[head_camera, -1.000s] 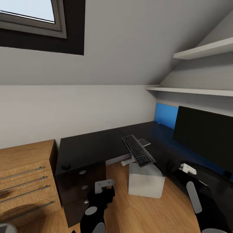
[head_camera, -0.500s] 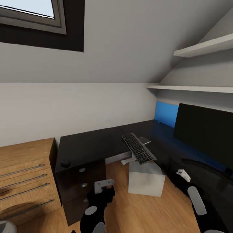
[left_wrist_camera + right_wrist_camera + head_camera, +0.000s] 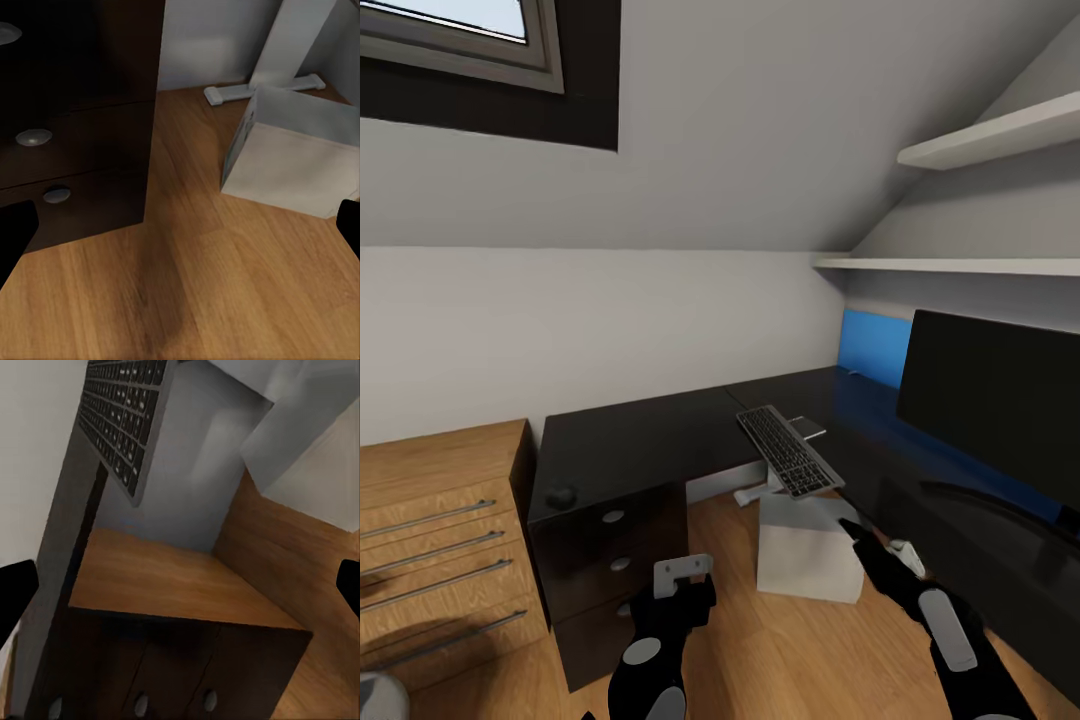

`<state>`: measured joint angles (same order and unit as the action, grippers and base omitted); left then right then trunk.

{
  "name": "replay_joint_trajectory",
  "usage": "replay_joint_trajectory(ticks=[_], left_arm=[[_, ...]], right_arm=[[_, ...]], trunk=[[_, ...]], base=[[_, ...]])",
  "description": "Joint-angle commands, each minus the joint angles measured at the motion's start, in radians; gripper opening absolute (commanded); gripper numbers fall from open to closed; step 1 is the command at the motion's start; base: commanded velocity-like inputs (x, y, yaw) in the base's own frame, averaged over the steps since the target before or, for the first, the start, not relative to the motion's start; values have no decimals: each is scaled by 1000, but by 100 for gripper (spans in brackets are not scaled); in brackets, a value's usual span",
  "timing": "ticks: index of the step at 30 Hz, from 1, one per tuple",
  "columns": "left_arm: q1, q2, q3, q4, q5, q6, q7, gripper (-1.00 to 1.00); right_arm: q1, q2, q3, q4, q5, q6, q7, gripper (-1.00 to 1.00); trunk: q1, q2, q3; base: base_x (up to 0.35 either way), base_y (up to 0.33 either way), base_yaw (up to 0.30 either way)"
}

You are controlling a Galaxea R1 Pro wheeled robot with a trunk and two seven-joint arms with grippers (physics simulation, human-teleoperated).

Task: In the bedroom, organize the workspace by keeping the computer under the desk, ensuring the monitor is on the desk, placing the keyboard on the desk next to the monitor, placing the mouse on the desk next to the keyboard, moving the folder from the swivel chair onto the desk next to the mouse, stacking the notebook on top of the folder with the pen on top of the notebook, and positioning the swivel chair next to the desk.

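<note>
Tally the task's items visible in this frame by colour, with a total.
Black: 3, the desk, the monitor, the keyboard
Light grey: 1, the computer
Total: 4

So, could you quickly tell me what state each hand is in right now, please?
Left hand: open, holding nothing, low in front of the desk's drawers.
Right hand: open, empty, reaching toward the keyboard.

No legible text or labels
</note>
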<state>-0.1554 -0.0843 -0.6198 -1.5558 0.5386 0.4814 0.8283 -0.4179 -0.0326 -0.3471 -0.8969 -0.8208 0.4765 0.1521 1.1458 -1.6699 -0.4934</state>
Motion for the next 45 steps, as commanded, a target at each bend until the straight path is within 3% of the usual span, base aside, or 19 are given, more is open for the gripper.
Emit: replay_joint_trajectory(ticks=[1,5,9,13,40,45], left_arm=[[-1,0,-1,-1,6,3,8,100],[-1,0,-1,-1,6,3,8,100],[-1,0,-1,-1,6,3,8,100],[-1,0,-1,-1,6,3,8,100],[-1,2,7,-26,9,5,8,100],[-1,3,7,-26,10,5,7,100]], right_arm=[[-1,6,-3,6,-49,6,3,100],[-1,8,-1,32,-124,7,3,100],[-1,9,0,53,-168,11,3,100],[-1,9,1,59,-187,13,4,100],[-1,10,3,61,-199,4,75,100],[-1,10,3,60,-198,4,75,100]], trunk=[[4,-8,-4],[19,-36,-17],[35,-64,-29],[50,-92,-42],[153,-281,-127],[153,-281,-127]], base=[[0,0,0],[0,0,0],[0,0,0],[0,0,0],[0,0,0],[0,0,0]])
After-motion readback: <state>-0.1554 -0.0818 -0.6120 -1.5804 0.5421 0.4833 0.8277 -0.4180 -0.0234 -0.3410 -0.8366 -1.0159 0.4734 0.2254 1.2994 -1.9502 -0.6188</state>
